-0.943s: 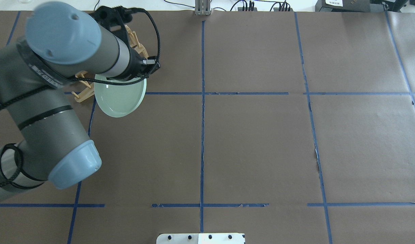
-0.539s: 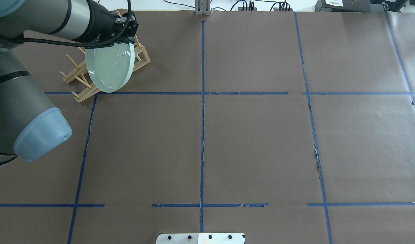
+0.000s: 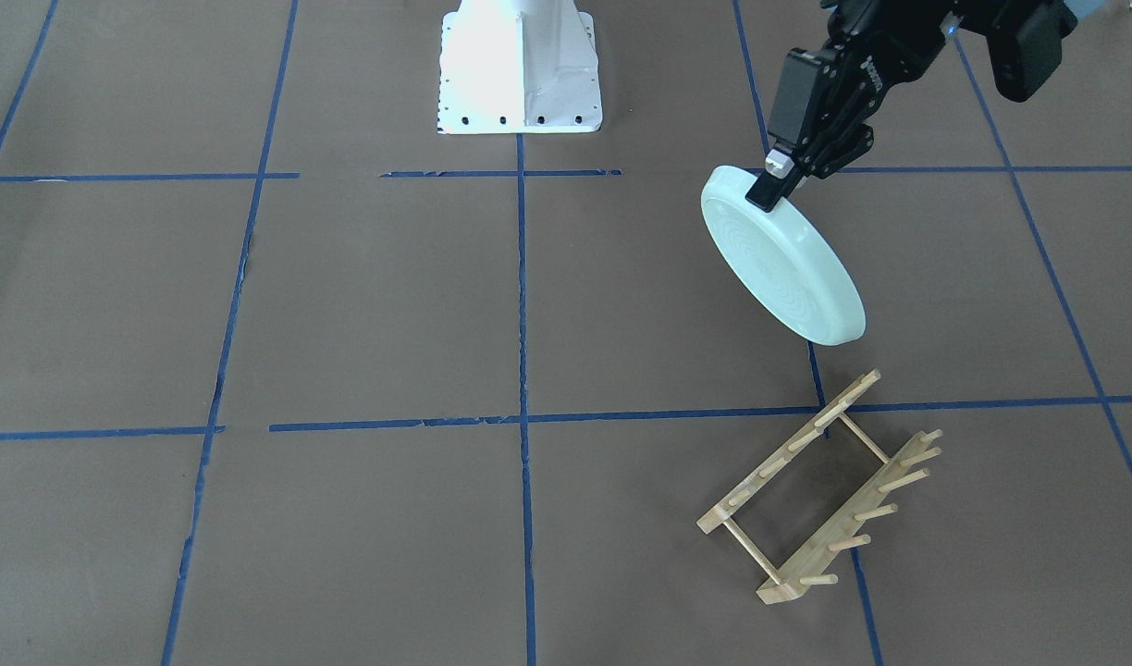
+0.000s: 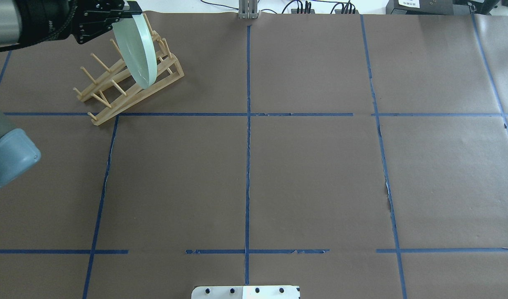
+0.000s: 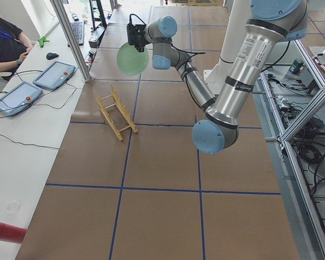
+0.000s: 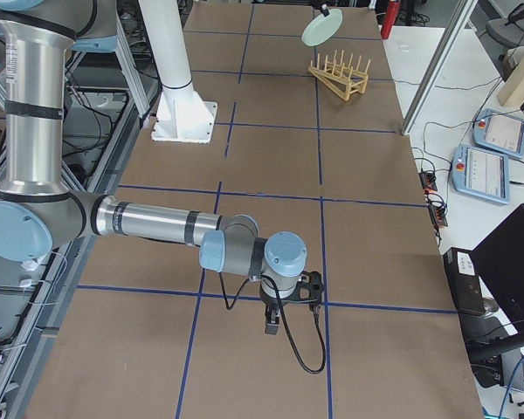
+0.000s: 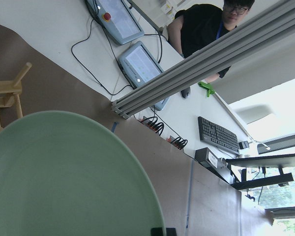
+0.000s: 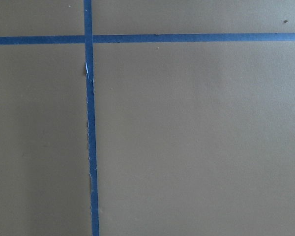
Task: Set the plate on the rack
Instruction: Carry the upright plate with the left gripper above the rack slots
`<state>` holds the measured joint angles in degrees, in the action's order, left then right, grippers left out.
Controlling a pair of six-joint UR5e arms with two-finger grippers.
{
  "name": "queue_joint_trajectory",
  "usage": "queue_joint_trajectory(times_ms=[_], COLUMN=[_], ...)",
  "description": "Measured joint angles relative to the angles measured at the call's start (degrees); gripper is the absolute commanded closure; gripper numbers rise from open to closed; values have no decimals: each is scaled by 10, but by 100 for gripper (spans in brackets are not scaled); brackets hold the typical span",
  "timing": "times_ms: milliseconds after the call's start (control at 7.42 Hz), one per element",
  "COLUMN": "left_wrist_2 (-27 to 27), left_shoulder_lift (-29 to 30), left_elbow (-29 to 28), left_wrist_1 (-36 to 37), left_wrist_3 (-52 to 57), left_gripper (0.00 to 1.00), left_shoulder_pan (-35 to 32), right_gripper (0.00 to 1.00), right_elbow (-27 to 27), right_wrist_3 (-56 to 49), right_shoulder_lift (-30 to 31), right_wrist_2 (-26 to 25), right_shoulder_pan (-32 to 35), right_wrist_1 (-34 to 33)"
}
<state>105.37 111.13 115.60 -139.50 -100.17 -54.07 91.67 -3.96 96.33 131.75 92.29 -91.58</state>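
Note:
My left gripper (image 3: 777, 180) is shut on the rim of the pale mint-green plate (image 3: 781, 254) and holds it on edge, tilted, in the air. The plate hangs above the light wooden rack (image 3: 788, 453) and does not touch it. In the overhead view the plate (image 4: 137, 50) overlaps the far end of the rack (image 4: 133, 98), with the gripper (image 4: 127, 8) at its top. The plate fills the lower left of the left wrist view (image 7: 64, 182). My right gripper (image 6: 271, 327) shows only in the exterior right view, low over the paper; I cannot tell whether it is open or shut.
Brown paper with blue tape lines (image 4: 247, 124) covers the table. The white robot base (image 3: 520, 69) stands at the robot's edge. Beyond the far edge are an aluminium post (image 5: 70, 38), teach pendants (image 5: 54, 75) and a seated operator (image 5: 5, 40).
My left arm has swung back to the left. The plate went from the near side of the rack to above it and turned from nearly flat onto its edge.

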Motion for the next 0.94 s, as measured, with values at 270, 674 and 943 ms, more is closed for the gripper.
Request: queue_joint_trajectory(times_ms=[270, 674, 943], left_wrist_2=[-5, -42, -48], left_shoulder_lift=[-33, -21, 22], left_elbow=[-81, -171, -237], left_wrist_1=[-229, -348, -353], left_wrist_3=[-62, -104, -123], left_gripper=[100, 100, 100], left_shoulder_pan=[-13, -31, -53], right_gripper=[0, 0, 0], right_elbow=[0, 0, 0], right_wrist_3=[0, 0, 0], right_shoulder_lift=[0, 0, 0], right_wrist_2=[0, 0, 0], right_shoulder_pan=[0, 0, 0], right_wrist_1=[0, 0, 0])
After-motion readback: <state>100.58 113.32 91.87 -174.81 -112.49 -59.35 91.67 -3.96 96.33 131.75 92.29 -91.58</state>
